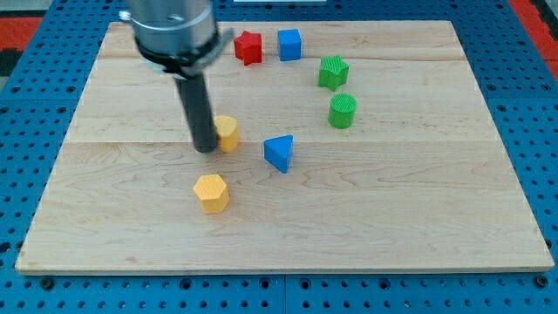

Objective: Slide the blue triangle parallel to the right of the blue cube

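Note:
The blue triangle (279, 153) lies near the middle of the wooden board. The blue cube (289, 44) sits at the view's top, well above the triangle. My tip (207, 148) rests on the board to the left of the blue triangle, about a block's width and a half away from it. The tip stands right against the left side of a yellow block (227, 133), partly hiding it.
A red star-shaped block (248, 47) sits just left of the blue cube. A green star-shaped block (332, 71) and a green cylinder (343, 111) lie at the upper right. A yellow hexagonal block (211, 192) lies below my tip. The board's edge (279, 269) runs along the bottom.

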Robot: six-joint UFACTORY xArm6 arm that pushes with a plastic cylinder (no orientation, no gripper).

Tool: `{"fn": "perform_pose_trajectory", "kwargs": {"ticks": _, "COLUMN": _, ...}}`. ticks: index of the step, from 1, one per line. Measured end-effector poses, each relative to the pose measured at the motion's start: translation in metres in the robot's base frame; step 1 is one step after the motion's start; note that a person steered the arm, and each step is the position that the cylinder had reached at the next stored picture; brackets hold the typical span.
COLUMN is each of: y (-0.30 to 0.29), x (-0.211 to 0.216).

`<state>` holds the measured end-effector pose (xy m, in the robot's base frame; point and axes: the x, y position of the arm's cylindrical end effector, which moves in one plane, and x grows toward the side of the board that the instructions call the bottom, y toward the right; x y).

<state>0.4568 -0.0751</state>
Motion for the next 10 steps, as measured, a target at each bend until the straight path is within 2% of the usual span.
{"fn": "perform_pose_trajectory", "kwargs": {"ticks": 2, "y": 0.118, "x": 0.012}}
{"fn": "perform_pose_trajectory", "kwargs": {"ticks": 3, "y": 0.127, "x": 0.050}}
{"fn": "perform_pose_trajectory", "kwargs": {"ticks": 5, "y": 0.234, "x": 0.048}}
{"fn": "perform_pose_trajectory", "kwargs": {"ticks": 6, "y": 0.196, "x": -0.012}}
{"fn": "perform_pose_trajectory", "kwargs": {"ticks": 7, "y": 0.173, "x": -0.007}}
{"fn": "perform_pose_trajectory", "kwargs": {"ticks": 8, "y": 0.173, "x": -0.038}}
{"fn": "perform_pose_trajectory", "kwargs": {"ticks": 9, "y": 0.200, "x": -0.060}}
{"fn": "perform_pose_trajectory", "kwargs": {"ticks": 10, "y": 0.223, "x": -0.027}}
